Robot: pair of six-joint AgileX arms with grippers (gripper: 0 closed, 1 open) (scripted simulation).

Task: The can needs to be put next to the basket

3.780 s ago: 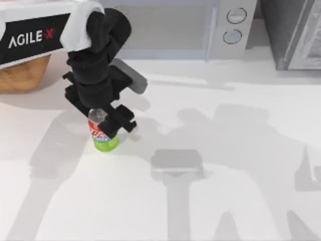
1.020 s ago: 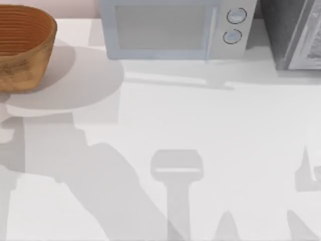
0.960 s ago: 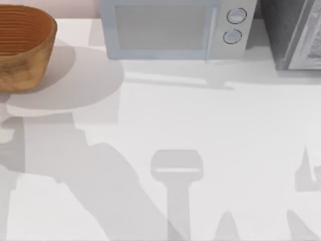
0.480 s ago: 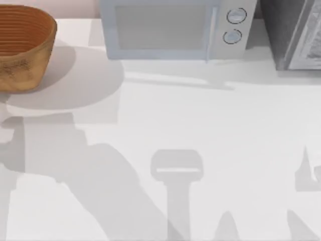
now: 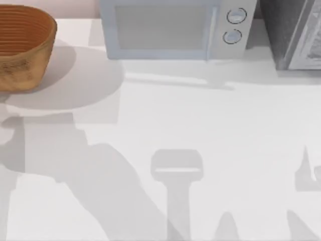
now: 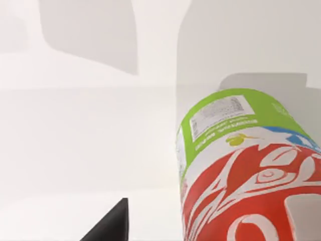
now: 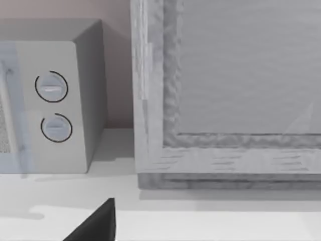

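The can (image 6: 235, 175) looms close in the left wrist view, its red band with white lettering nearest and its green bottom pointing away over the white table. My left gripper (image 6: 208, 223) is open at the can, with a dark finger (image 6: 108, 227) on one side and a gap between them. The basket (image 5: 22, 47) is orange-brown wicker and stands at the table's far left corner in the top view. In the right wrist view, one dark fingertip (image 7: 95, 226) of my right arm faces the back wall.
A grey microwave (image 5: 170, 27) with two round knobs stands along the back edge. A grey framed cabinet (image 5: 296, 32) is at the back right, close in front of the right wrist camera as the cabinet (image 7: 230, 90). Arm shadows cross the white tabletop (image 5: 210, 125).
The left arm and the can, which stood left of centre on the table 3.8 s ago, have left the top view. Over the last second the top view is unchanged.
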